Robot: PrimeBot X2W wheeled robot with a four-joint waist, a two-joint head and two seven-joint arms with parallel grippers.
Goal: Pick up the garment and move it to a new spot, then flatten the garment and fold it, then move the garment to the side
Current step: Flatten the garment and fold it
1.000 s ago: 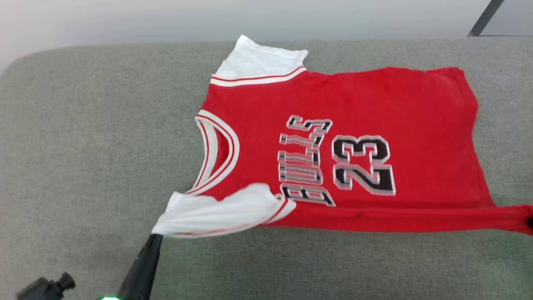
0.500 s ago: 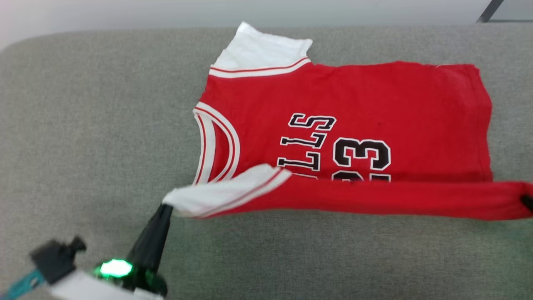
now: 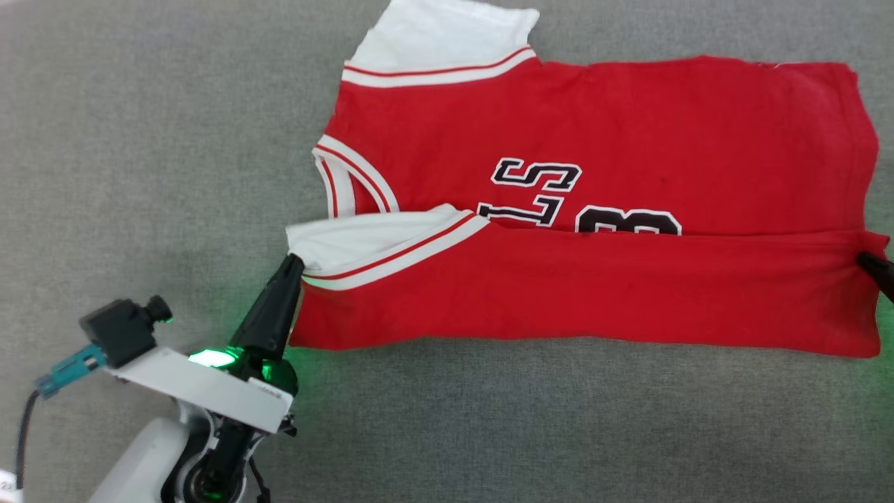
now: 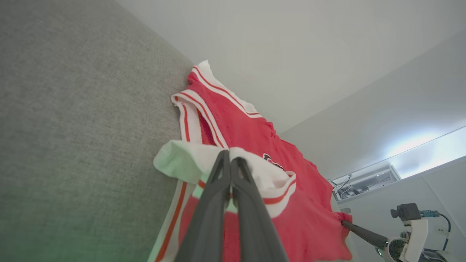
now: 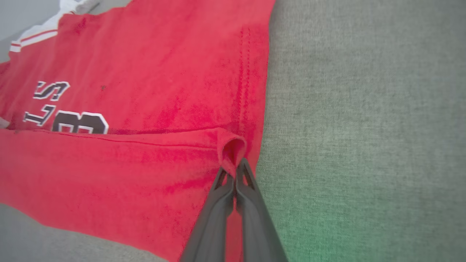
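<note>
One garment [image 3: 594, 140] lies spread on the grey surface [image 3: 140, 140], neck toward the robot's left and hem toward its right. Its near long edge is folded up over the front in one red band, so only the tops of the black lettering show: two letters, "L" and "S", and the top of one numeral.

It has two white sleeves. The far sleeve [image 3: 440, 31] lies flat at the top. The near sleeve [image 3: 363, 241] is bunched at the fold's neck end.

Two grippers are on the cloth, one at each end of the fold. The left gripper [image 3: 293, 264] is clenched on the near sleeve, its two dark fingers pressed together with white cloth between the tips. The right gripper [image 5: 236, 171] is clenched on a small roll of red hem, fingers likewise together.

One green light [image 3: 209, 358] glows on the left wrist, beside one small black camera [image 3: 122, 328].
</note>
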